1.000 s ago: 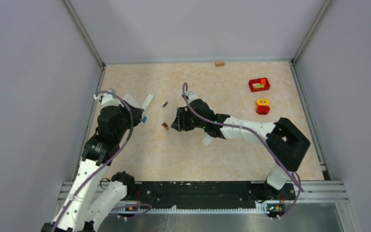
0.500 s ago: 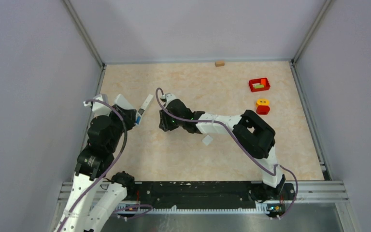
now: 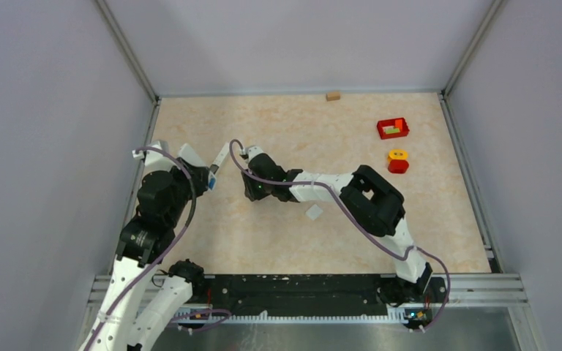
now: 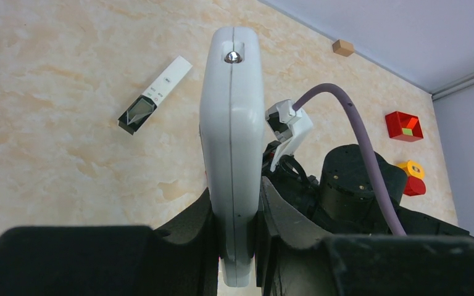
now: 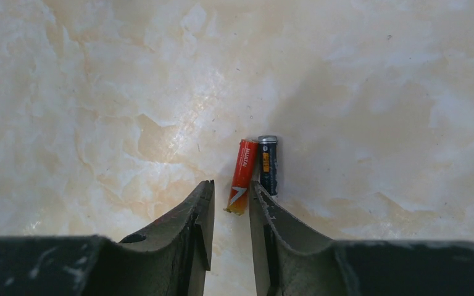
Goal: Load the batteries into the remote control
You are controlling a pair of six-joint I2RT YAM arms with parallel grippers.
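Note:
My left gripper [image 4: 233,203] is shut on the white remote control [image 4: 231,123], held edge-on and pointing away from the wrist. In the top view this gripper [image 3: 203,175] is at the table's left side. My right gripper [image 5: 231,191] is open with a narrow gap, low over the table. A red battery [image 5: 242,176] lies with its near end between the fingertips. A dark battery [image 5: 268,163] lies beside it, by the right finger [image 5: 265,216]. In the top view the right gripper [image 3: 252,189] hides both batteries.
A slim white bar with a dark end [image 3: 222,156] lies on the table by the left gripper and shows in the left wrist view [image 4: 154,95]. A small white piece [image 3: 314,212], a red tray [image 3: 393,129], a red-and-yellow block [image 3: 398,161] and a wooden cube [image 3: 332,96] lie elsewhere.
The right arm has swung left and folded, bringing its gripper over the batteries. The left arm shifted left with the remote, then back a little.

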